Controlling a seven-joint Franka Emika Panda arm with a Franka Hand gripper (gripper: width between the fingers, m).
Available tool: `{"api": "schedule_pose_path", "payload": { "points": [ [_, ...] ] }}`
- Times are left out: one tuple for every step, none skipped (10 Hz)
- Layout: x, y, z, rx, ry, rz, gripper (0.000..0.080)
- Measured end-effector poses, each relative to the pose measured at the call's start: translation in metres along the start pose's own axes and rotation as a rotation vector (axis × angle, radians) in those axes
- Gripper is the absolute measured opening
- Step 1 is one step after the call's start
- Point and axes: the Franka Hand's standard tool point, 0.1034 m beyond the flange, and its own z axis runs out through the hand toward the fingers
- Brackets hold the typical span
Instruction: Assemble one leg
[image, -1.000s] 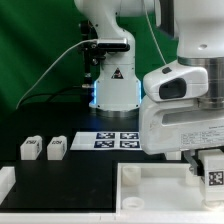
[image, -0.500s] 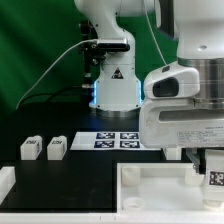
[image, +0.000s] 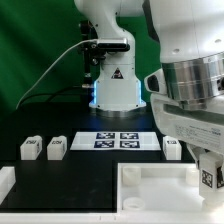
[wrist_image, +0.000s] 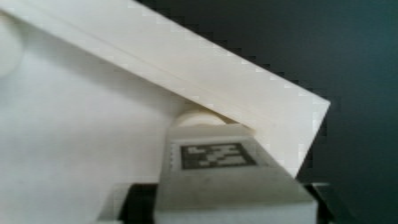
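Observation:
My gripper (image: 206, 188) is shut on one leg (image: 208, 176), a small white block with a black-and-white tag, and holds it upright over the near right corner of the tray (image: 150, 172). In the wrist view the leg (wrist_image: 215, 150) sits between my dark fingers (wrist_image: 150, 205), with its tip at the tray's raised corner rim (wrist_image: 222, 75). Whether it touches the tray I cannot tell. Two more legs (image: 30, 148) (image: 56, 148) lie side by side at the exterior view's left. Another leg (image: 172, 147) lies right of the marker board (image: 118, 139).
The arm's base (image: 112, 85) stands behind the marker board, with cables running off to the exterior view's left. A white part (image: 5, 181) lies at the left edge. The arm's large wrist housing (image: 195, 95) fills the right side.
The wrist has turned on the exterior view's right, uncovering the leg next to the marker board. The held leg has shifted slightly and stays over the tray's corner.

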Motion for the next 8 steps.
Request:
{"api": "schedule_pose_path", "payload": {
  "points": [
    [-0.0002, 0.0, 0.0001, 0.0, 0.0, 0.04, 0.0294],
    [-0.0005, -0.0002, 0.0006, 0.001, -0.001, 0.174, 0.0294],
    [0.0, -0.0013, 0.0012, 0.03, -0.009, 0.343, 0.0294],
    [-0.0005, -0.001, 0.0016, 0.051, -0.009, 0.443, 0.0294],
    [-0.001, -0.0007, 0.0016, 0.047, -0.007, 0.362, 0.0294],
    [-0.0013, -0.0002, 0.0027, 0.045, -0.008, 0.362, 0.0354],
    [-0.0013, 0.0, 0.0031, 0.044, -0.007, 0.347, 0.052],
    [-0.0008, 0.0013, 0.003, 0.025, 0.012, 0.108, 0.052]
  ]
}}
